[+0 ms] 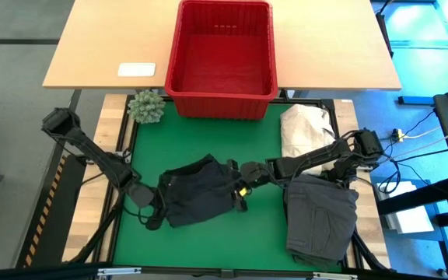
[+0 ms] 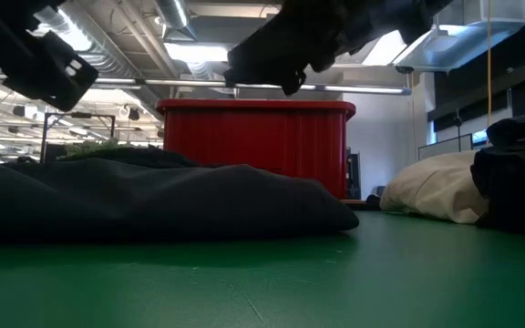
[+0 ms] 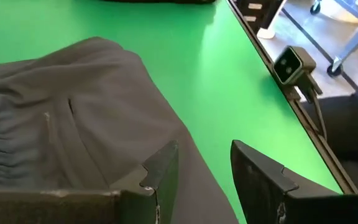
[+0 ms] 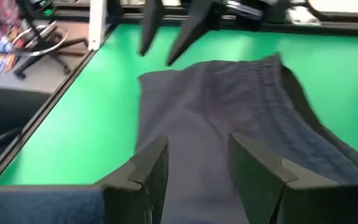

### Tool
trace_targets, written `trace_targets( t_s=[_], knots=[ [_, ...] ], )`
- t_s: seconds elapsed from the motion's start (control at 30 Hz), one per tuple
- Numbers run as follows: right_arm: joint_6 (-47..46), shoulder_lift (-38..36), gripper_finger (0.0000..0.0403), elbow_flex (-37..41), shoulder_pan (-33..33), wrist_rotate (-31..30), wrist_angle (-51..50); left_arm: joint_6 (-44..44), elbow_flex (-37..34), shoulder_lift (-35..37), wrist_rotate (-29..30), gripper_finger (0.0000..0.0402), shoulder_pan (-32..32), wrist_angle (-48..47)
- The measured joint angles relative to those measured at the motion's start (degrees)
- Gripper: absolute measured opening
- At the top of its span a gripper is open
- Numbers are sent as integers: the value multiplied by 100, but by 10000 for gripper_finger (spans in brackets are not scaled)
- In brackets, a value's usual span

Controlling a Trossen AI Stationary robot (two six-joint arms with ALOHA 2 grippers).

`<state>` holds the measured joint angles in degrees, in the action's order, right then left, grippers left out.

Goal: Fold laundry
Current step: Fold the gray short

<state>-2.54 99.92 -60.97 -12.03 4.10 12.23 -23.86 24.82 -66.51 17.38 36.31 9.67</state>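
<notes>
Both arms reach inward over the green worktop (image 1: 208,241) toward a dark garment (image 1: 197,190) lying rumpled near its middle. The left hand (image 1: 152,204) sits at the garment's left edge, the right hand (image 1: 243,183) at its right edge. In each wrist view the fingers stand apart with nothing between them: the left fingers (image 3: 160,171) hover at the cloth's edge over bare green, the right fingers (image 4: 151,165) over the cloth itself.

The high view shows the folded grey garment (image 1: 321,218) on the right, the cream cloth heap (image 1: 306,128) behind it, and the empty red basket (image 1: 222,97). The wrist views alone show the dark garment's gathered elastic waistband (image 4: 284,118).
</notes>
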Motion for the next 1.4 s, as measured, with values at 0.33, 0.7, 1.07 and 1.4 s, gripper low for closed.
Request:
trace_targets(
  t_s=[0.33,0.7,1.07,1.4],
  knots=[
    [616,167,166,-3,-400,3,31,-42,8,-600,-30,138,286,24],
    [1078,548,166,-2,-612,-45,24,-27,372,-655,-106,138,403,-242],
    [1364,577,249,-2,-634,-249,20,-148,728,-655,-412,147,282,-1418],
    [1679,701,289,-4,-647,-199,-210,-223,728,-655,-788,207,226,-1500]
  ],
)
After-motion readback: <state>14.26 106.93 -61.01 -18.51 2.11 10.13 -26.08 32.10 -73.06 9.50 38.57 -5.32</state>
